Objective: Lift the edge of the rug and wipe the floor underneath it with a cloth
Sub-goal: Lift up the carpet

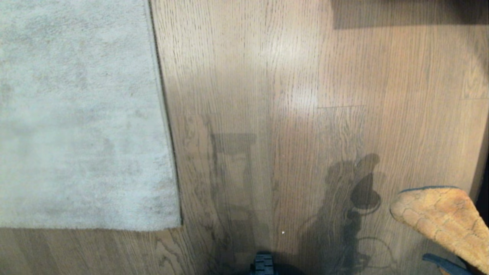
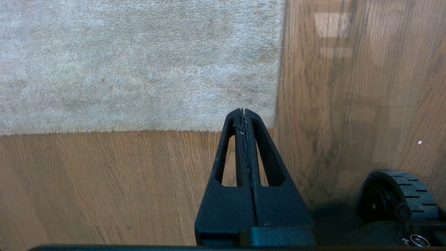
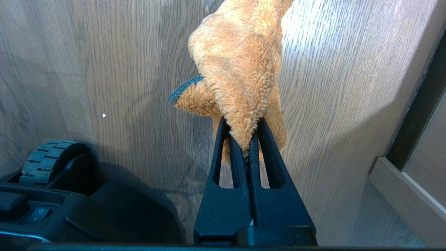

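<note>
The rug edge (image 1: pixel 164 114) lies flat on the floor (image 1: pixel 286 95) — right gripper (image 3: pixel 248 141) jaws clenched on the cloth (image 3: pixel 237 69), left gripper (image 2: pixel 243 113) jaws pressed together, empty.

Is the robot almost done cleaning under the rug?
Not yet, it has barely started. Done: the right claw is shut on the orange cloth, ready for wiping. In hand: the left claw hangs shut and empty near the rug's corner. Left: the rug edge lies flat on the floor, so lifting it and wiping underneath both remain.
</note>
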### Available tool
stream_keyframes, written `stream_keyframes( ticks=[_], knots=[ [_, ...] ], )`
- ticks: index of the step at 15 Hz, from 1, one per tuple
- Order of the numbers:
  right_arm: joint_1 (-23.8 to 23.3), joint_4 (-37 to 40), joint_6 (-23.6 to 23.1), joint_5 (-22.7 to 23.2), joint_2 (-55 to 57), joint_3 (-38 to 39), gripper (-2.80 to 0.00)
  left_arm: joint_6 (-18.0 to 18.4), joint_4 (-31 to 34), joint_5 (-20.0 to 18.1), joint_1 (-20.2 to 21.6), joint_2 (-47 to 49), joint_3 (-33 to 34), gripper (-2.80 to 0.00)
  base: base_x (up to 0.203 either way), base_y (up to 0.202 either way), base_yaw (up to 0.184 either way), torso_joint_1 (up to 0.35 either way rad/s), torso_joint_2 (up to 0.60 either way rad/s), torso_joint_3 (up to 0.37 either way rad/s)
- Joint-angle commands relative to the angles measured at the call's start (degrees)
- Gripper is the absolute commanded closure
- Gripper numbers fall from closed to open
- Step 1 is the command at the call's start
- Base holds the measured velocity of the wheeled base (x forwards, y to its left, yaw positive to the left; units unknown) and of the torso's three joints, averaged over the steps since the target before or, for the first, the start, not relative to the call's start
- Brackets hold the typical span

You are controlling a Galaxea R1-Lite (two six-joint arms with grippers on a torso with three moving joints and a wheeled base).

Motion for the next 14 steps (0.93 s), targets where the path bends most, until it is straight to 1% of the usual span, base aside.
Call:
stream_keyframes(
  ticks=[1,14],
  knots=[
    [0.0,0.05,-0.07,0.04,0.21,0.0,0.0,-0.04,-0.04,0.05,0.0,0.0,-0.04,0.0,0.0,0.0,0.0,0.0,0.0,0.0],
    [0.0,-0.01,-0.07,0.04,0.21,0.0,0.0,-0.04,0.05,0.13,0.0,0.0,-0.04,0.0,0.0,0.0,0.0,0.0,0.0,0.0]
  ],
)
